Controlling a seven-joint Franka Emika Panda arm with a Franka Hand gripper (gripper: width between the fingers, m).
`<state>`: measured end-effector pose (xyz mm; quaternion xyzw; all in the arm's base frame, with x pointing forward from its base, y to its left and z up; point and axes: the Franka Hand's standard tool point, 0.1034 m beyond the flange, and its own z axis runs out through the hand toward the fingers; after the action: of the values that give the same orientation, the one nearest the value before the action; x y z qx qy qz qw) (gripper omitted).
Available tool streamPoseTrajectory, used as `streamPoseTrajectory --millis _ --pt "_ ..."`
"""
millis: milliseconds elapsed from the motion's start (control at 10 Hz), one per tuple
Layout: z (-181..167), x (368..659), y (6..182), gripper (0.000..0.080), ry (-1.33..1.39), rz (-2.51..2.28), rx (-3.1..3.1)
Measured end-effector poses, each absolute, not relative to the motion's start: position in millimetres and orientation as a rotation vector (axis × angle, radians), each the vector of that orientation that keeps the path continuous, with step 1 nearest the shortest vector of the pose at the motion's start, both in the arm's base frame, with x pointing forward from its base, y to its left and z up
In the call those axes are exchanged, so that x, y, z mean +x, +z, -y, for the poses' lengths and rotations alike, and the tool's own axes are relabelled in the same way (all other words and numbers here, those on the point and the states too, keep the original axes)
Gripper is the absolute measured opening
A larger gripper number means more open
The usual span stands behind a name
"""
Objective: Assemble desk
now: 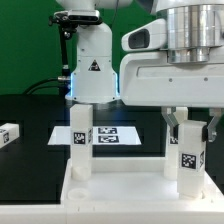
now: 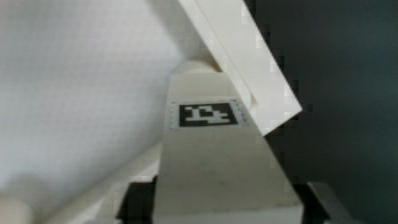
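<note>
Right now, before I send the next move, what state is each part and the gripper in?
gripper: shut on the held leg.
held leg: upright over the corner of the panel at the exterior view's right; seating cannot be told.
standing leg: upright on the panel, at the exterior view's left, ungripped.
loose leg: lying on the table, apart from the panel.
panel: lying flat.
marker board: flat behind the panel.
</note>
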<state>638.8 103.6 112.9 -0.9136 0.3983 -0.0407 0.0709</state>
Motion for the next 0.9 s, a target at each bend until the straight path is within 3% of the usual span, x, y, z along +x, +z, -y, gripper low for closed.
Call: streamPoseTrajectory --millis 300,500,700,800,900 --pt "-107.9 635.7 112.1 0.0287 -0.039 -1.751 -2.381" --pt "-108.3 635.5 112.1 0.0289 -0.039 -1.743 -2.388" --pt "-110.0 635.6 117.2 0.0319 -0.058 -1.327 -2.717" --pt "-113.1 637.7 120.5 0.0502 -0.041 -1.107 -2.839" --pt "-112.6 640.2 120.2 0.0502 -0.058 -1.068 -2.847"
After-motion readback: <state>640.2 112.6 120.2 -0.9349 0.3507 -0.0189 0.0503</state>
